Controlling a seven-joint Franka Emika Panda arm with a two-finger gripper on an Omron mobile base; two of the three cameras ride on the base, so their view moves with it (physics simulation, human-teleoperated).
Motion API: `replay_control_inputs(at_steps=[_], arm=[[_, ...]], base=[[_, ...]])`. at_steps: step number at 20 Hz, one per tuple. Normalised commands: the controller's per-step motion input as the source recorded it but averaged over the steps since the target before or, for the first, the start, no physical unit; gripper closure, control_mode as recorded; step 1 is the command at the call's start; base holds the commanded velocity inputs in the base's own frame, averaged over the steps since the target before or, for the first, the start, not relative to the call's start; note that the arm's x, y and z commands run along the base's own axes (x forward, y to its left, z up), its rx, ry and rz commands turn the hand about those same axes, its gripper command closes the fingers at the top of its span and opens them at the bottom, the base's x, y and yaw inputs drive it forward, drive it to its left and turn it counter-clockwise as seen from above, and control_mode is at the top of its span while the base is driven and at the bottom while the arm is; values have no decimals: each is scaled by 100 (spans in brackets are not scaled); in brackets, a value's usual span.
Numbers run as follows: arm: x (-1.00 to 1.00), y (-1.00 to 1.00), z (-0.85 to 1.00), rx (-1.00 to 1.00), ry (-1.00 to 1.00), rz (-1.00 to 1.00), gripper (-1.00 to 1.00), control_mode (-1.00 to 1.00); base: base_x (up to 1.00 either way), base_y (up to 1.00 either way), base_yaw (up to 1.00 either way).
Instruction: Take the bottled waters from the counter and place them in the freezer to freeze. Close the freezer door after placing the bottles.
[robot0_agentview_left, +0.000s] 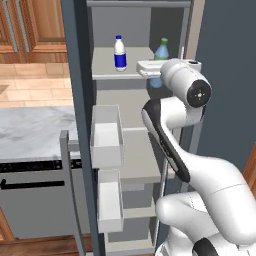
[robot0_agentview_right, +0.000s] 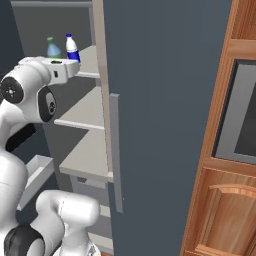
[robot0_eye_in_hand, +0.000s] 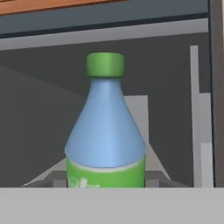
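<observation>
One of the two bottles is up on the top grey shelf (robot0_agentview_left: 132, 60) of the freezer (robot0_agentview_left: 120, 100). The pale blue bottle (robot0_eye_in_hand: 106, 131) with its green cap sits upright right between the fingers of the gripper (robot0_agentview_left: 156, 75) — the jaws are closed on its lower body. The clear bottle (robot0_agentview_left: 119, 53) with the white cap and dark blue label stands free on the same shelf, off to one side of the fingers. The freezer door (robot0_agentview_left: 80, 125) hangs open, white bins (robot0_agentview_left: 106, 137) on its inner face.
</observation>
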Motion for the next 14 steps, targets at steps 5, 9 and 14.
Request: replay_control_inputs(at_steps=[5,9,14], arm=[[30,0,0,0,1,-5,100,-100],[38,0,4,0,0,-6,100,-100],[42,0,2,0,1,-7,100,-100]], base=[[0,0,0],[0,0,0],[0,0,0]])
